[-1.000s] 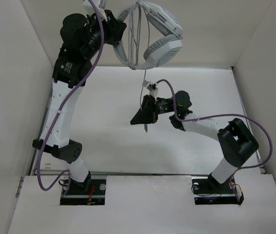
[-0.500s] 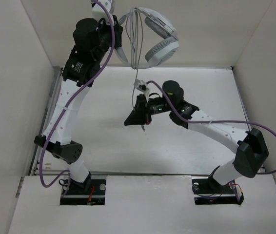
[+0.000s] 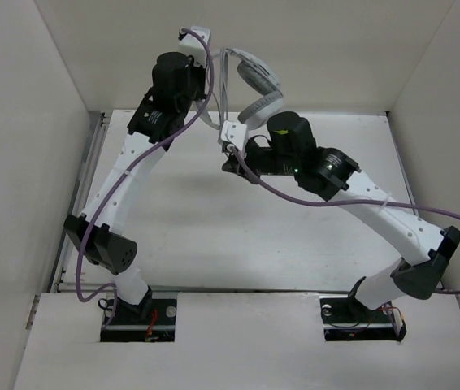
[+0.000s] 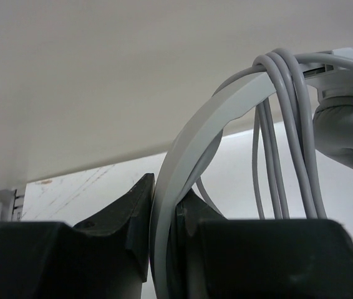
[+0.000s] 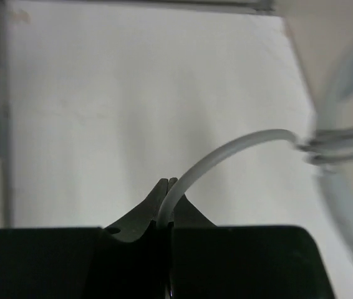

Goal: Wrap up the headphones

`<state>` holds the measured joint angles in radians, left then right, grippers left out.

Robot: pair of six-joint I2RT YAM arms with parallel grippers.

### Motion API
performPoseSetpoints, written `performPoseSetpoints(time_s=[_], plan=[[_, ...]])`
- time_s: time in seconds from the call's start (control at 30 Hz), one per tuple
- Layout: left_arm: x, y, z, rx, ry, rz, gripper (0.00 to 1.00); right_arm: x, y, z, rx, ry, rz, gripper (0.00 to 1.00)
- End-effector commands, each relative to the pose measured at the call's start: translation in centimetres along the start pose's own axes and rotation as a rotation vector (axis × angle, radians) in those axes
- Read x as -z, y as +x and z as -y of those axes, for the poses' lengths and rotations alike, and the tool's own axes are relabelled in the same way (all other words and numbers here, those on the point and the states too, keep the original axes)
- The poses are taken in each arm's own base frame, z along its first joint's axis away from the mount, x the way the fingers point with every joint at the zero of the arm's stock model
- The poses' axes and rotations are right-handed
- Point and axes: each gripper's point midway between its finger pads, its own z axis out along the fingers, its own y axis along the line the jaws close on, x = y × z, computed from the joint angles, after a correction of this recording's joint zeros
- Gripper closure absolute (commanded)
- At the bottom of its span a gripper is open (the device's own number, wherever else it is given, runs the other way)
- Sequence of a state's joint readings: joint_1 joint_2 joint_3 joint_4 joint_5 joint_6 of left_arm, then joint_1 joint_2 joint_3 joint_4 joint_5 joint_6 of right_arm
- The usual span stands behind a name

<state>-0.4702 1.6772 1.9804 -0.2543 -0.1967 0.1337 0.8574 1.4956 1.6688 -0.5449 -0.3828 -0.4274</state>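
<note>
The light grey-white over-ear headphones (image 3: 256,88) are held up in the air at the far side, in front of the pale back wall (image 3: 344,49) and above the far edge of the white table (image 3: 206,236). The curved headband (image 4: 186,143) is pinched between the black fingers of the left gripper (image 4: 164,190), which is closed tight on it. The thin grey cord (image 4: 289,131) is laid over the headband in a few loops, beside a padded earcup (image 4: 345,124).

One stretch of the cord (image 5: 226,152) is squeezed in the right gripper (image 5: 167,187), whose jaws are closed on it. From there the cord bends up and to the right. From above, the right gripper (image 3: 234,165) is seen just under the headphones, and the lower part of them is hidden by the right wrist.

Thick purple cables (image 3: 425,213) are strung along both arms. One is looped in front of the left gripper (image 3: 207,77).

A second ago the headphones were seen higher and bigger in the top view. The right gripper was nearer then, over the middle of the table and well apart from them. The right arm is now stretched farther.
</note>
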Motion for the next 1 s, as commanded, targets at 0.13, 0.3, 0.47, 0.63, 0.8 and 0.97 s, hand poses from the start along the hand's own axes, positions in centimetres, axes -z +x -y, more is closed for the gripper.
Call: performPoseSetpoints(time_s=[0.13,0.3,0.47,0.63,0.8,0.97], plan=[[3.3,-4.8,-0.6,-0.010,-0.029,0.176,0.98,7.3,0.5,8.2,0.511,0.419,-0.336,0.97],[3.7,-2.7,1.7,-0.066,0.033,0.127,0.98,10.0,-1.9,12.8,0.702,0.635,-0.407,0.97],[4.4,-0.1,4.7,-0.095,0.118,0.069,0.98,12.5,-3.1,17.1,0.847,0.830,-0.480,0.98],[4.9,0.8,5.8,-0.082,0.166,0.044,0.98,15.2,-3.8,20.8,0.925,0.977,-0.468,0.94],[5.9,1.7,7.8,-0.073,0.240,0.019,0.98,14.8,-3.3,22.2,0.955,0.967,-0.425,0.90],[6.7,2.6,8.9,-0.067,0.289,-0.003,0.98,13.3,-2.6,22.1,0.927,0.897,-0.371,0.84]])
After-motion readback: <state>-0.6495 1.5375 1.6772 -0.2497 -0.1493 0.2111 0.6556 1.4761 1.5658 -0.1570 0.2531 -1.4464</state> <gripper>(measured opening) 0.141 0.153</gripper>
